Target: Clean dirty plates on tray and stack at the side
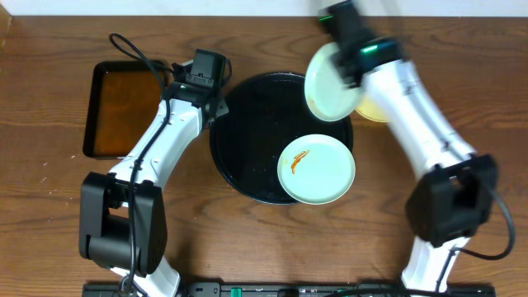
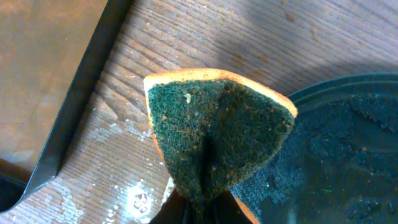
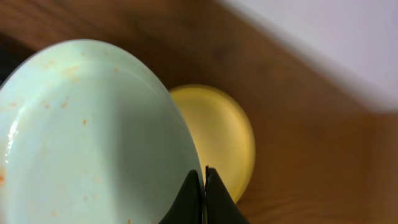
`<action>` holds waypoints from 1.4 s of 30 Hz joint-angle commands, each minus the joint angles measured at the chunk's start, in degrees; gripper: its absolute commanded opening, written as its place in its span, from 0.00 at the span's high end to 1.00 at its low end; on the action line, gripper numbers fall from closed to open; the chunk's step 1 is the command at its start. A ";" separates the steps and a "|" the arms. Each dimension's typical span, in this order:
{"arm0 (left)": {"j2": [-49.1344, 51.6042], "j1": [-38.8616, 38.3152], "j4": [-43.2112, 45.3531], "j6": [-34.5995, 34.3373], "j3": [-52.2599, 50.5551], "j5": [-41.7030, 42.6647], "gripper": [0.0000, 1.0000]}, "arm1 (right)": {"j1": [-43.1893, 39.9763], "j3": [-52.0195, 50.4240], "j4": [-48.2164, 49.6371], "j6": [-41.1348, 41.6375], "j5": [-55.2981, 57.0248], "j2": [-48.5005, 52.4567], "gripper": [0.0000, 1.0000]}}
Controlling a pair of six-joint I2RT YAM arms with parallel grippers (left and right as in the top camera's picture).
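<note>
Right claw point(image 3: 203, 186) clamped on tilted mint plate point(image 3: 93, 137) at its rim; yellow plate point(image 3: 224, 134) lies just beneath, off the tray point(image 1: 247, 132). Left claw point(image 2: 199, 211) pinches sponge point(image 2: 217, 118); smeared plate point(image 1: 318, 169) sits on tray, to its right.

I see the tray point(image 1: 247, 124) mid-frame, the pan point(image 1: 115, 111) left of it. The lower plate point(image 1: 318, 169) lies in the tray's lower right. My held plate point(image 1: 328, 82) overhangs its upper-right rim, with the third plate point(image 1: 371, 111) just right of that.

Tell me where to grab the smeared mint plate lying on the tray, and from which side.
Pinch the smeared plate by its thin rim at the near-right edge, coming from the right. There it seems to overhang the tray rim, leaving room for a finger beneath, and the sauce smear lies left of centre.
</note>
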 commanded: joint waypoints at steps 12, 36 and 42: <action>-0.15 -0.02 0.98 -0.81 -0.72 -0.46 0.92 | -33.31 -2.29 -1.55 12.98 -42.60 -0.39 0.99; -0.15 -0.02 1.11 -0.76 -0.72 -0.46 0.92 | -27.15 -16.79 9.05 19.23 -41.75 -0.28 0.19; -0.15 -0.02 1.14 -0.76 -0.72 -0.46 0.92 | -22.88 -16.79 -3.98 15.06 -54.51 -0.96 0.18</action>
